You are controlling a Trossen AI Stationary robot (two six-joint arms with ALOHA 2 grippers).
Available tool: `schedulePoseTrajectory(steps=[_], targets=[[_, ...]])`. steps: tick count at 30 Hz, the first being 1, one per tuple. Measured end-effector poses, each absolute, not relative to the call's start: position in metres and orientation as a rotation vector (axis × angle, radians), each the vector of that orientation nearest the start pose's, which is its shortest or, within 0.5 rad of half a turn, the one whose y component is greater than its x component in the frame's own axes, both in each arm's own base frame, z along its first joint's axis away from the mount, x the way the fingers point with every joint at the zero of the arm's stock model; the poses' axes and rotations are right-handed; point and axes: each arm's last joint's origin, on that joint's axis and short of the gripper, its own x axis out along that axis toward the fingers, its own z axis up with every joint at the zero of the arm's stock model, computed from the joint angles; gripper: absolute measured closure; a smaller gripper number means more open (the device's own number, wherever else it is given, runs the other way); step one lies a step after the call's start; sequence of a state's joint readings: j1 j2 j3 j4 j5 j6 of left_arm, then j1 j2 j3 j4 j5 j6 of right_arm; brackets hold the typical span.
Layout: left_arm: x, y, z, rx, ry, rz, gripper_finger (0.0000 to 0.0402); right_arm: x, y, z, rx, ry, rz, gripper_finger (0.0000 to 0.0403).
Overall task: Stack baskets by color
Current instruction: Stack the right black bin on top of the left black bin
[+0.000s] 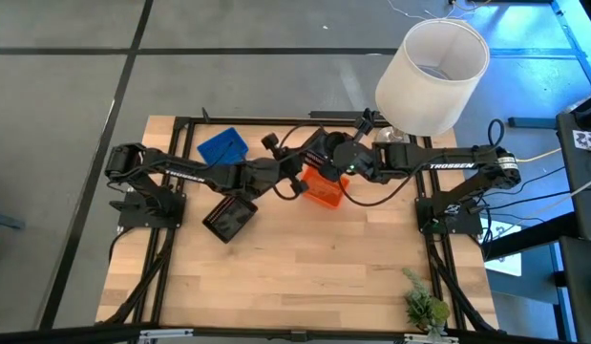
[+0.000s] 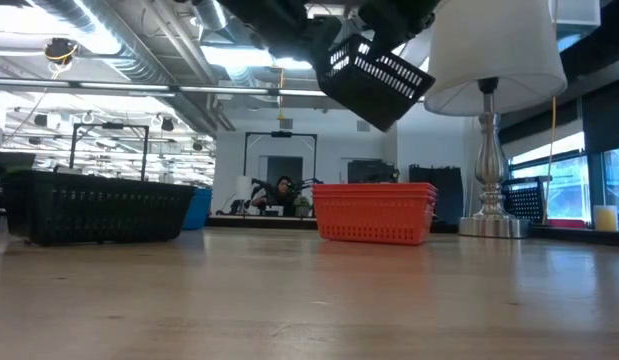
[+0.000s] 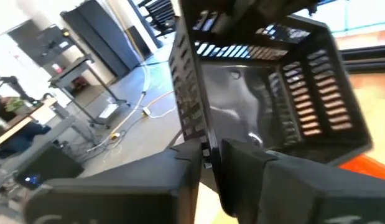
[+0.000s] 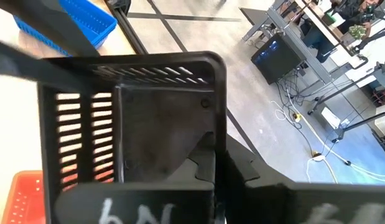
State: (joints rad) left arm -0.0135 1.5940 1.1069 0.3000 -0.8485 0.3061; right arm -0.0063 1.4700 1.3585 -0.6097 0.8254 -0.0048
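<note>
A black basket [image 2: 374,70] hangs tilted in the air above the orange basket [image 2: 374,212], which stands on its bottom at the table's middle. My left gripper [image 3: 208,163] and my right gripper [image 4: 216,171] are both shut on the black basket, meeting over the table's centre [image 1: 314,158]. Another black basket [image 1: 228,218] rests on the table near the left arm. A blue basket [image 1: 223,145] lies at the far left. My left gripper pinches one slotted side wall [image 3: 201,140] of the black basket, with one finger [image 3: 248,165] inside the basket and the other outside. The basket is lifted clear and its open side faces this gripper. My right gripper pinches another wall near a corner [image 4: 218,146], its fingers on either side of the wall. The basket is clear of the table and tilted.
A lamp with a large white shade [image 1: 433,72] stands at the table's far right corner. A small green plant [image 1: 424,308] sits at the near right edge. The near half of the wooden table [image 1: 295,287] is bare.
</note>
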Motion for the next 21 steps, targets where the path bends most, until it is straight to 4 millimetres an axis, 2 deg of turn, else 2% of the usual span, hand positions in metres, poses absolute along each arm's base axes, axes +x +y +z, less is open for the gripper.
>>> schedulePoseTrajectory(steps=[3, 10, 21], targets=[[0.356, 0.0174, 0.2899, 0.356, 0.296, 0.82, 0.0389, 0.309, -0.0232, 0.3407, -0.296, 0.684, -0.785, 0.0403], [0.3559, 0.0174, 0.2904, 0.349, 0.291, 0.822, 0.0399, 0.3092, -0.0227, 0.3403, -0.278, 0.687, -0.753, 0.0393], [0.3522, 0.015, 0.2923, 0.349, 0.306, 0.843, 0.0401, 0.31, -0.0209, 0.3407, -0.213, 0.672, -0.695, 0.03]])
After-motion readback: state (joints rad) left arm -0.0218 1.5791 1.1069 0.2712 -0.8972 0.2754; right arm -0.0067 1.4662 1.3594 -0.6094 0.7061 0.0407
